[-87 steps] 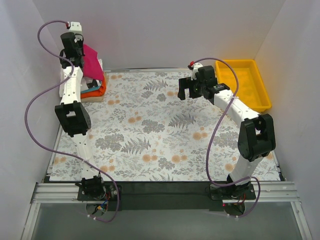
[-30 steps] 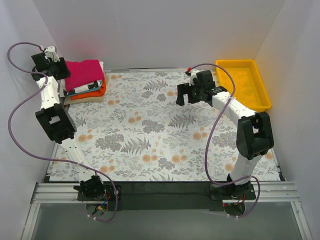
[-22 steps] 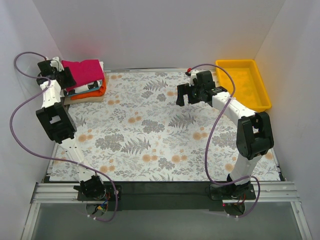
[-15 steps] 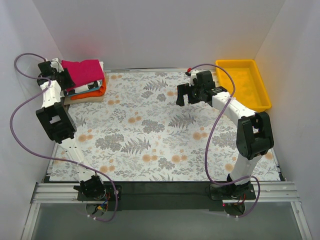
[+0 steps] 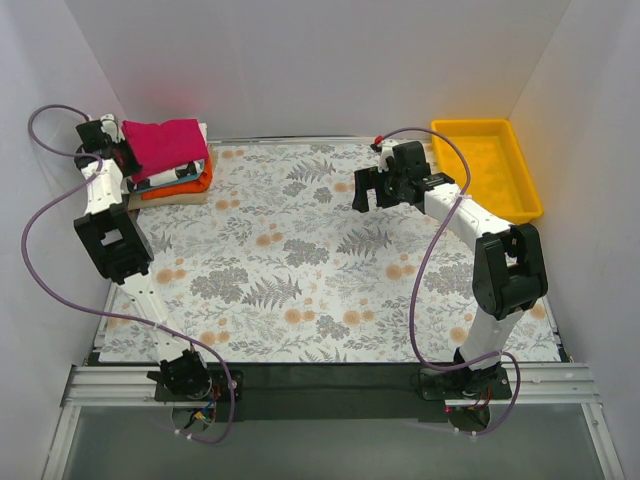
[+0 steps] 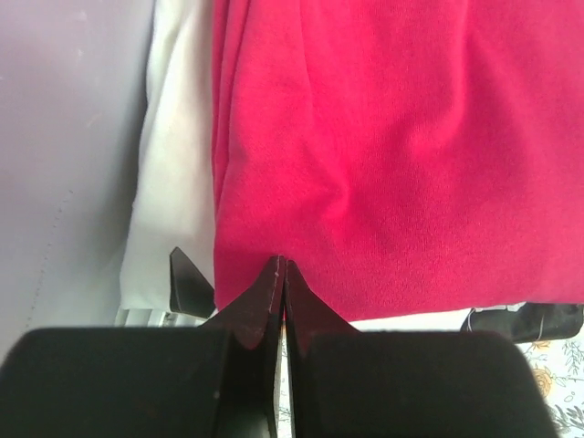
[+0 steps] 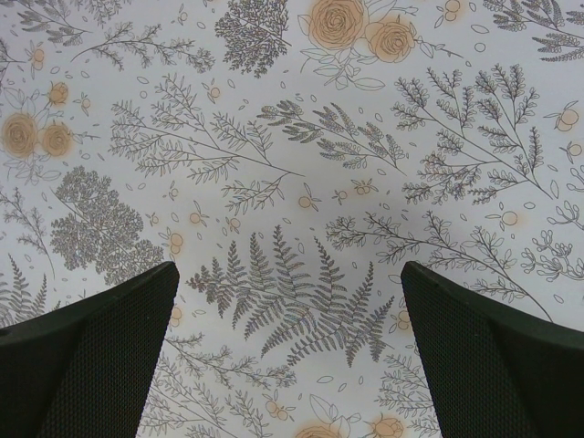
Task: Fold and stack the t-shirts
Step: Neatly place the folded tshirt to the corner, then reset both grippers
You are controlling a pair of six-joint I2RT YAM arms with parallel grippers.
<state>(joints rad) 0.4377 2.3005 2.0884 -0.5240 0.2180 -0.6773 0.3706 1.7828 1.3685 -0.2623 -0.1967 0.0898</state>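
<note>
At far left corner: noted magenta-red t-shirt (image 5: 165, 140) folded flat atop the stack, over orange t-shirt (image 5: 192, 181) and white t-shirt (image 6: 173, 182). Found left gripper (image 6: 279, 272) pinched shut, tips at the top shirt's edge; cannot tell if pinching cloth. Judged as tidying that layer to square the stack. Found right gripper (image 7: 289, 274) spread wide, empty, over bare floral mat (image 7: 292, 137), presumably parked clear. Noted yellow tray (image 5: 470, 124) far right, well apart.

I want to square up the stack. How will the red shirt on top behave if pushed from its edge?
Probably floppy: the red shirt shows soft creases, so a push would likely bunch it rather than slide it whole. It seems light and lies loose on the white shirt, so it may slip askew.
</note>
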